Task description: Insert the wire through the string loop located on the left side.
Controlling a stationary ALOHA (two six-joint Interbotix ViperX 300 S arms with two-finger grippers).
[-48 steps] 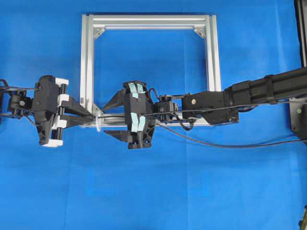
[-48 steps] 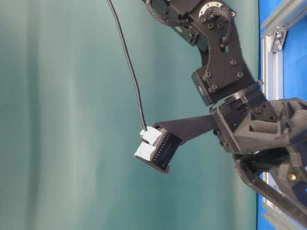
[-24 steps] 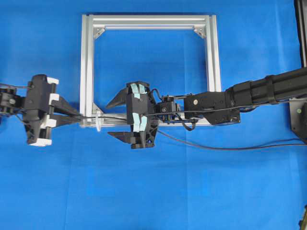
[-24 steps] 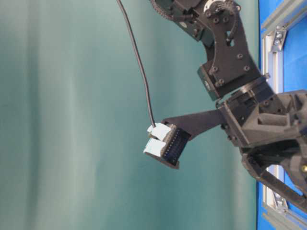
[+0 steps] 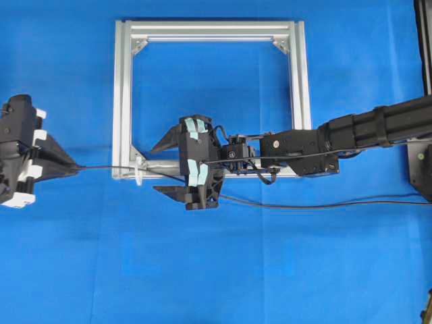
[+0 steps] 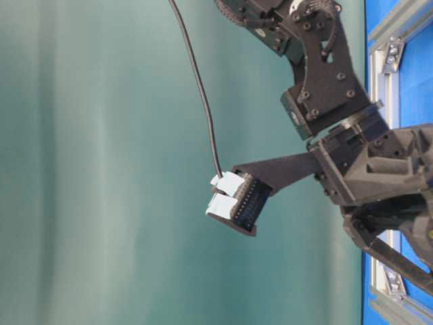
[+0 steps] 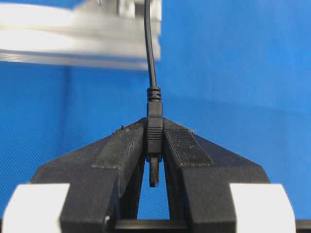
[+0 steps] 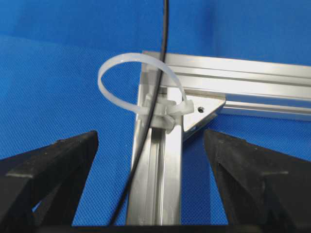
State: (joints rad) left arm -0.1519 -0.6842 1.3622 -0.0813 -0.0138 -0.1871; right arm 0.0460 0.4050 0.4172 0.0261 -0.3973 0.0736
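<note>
Wire (image 8: 163,48), thin and black, threads white string loop (image 8: 127,83); left claw (image 7: 154,145) clamps its plug, right claw (image 8: 150,194) apart.

One wire (image 5: 108,167), one string loop (image 8: 141,87), one aluminium frame (image 5: 209,30), two arms.

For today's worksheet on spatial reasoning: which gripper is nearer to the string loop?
Right. The right gripper sits open just beside the string loop, straddling the frame rail. The left gripper is farther off, beyond the frame, shut on the wire.

My left gripper (image 5: 71,167), clamping the wire (image 5: 101,167), pulls farther toward nine o'clock, away from the string loop (image 5: 138,170).
</note>
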